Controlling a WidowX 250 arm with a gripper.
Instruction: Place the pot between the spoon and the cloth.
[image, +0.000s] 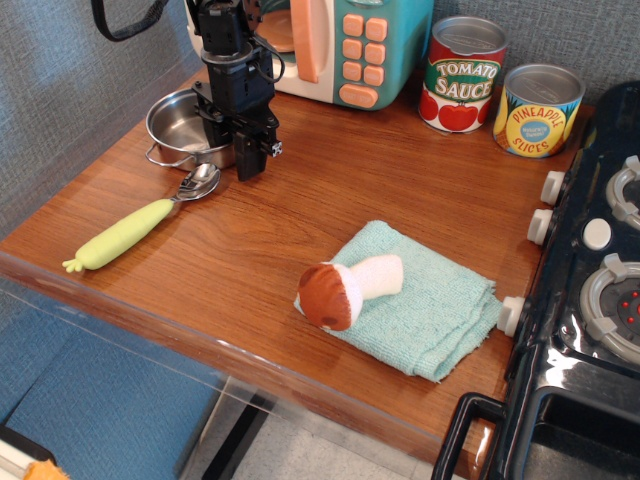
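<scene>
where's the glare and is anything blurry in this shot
In the only view, observation.image: bright glints on the pot rim, the spoon bowl and the glossy stove; the wood table shows soft sheen; everything looks sharp, the cloth included.

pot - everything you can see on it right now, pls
The pot is small, round, shallow and shiny, apparently stainless steel, upright and looks empty. A thin wire loop handle shows at its front-left; its right side is hidden behind the tool, which stands at that rim; whether it grips is unclear. It sits on the wooden counter at back left, just behind the spoon bowl, near the toy microwave.
</scene>
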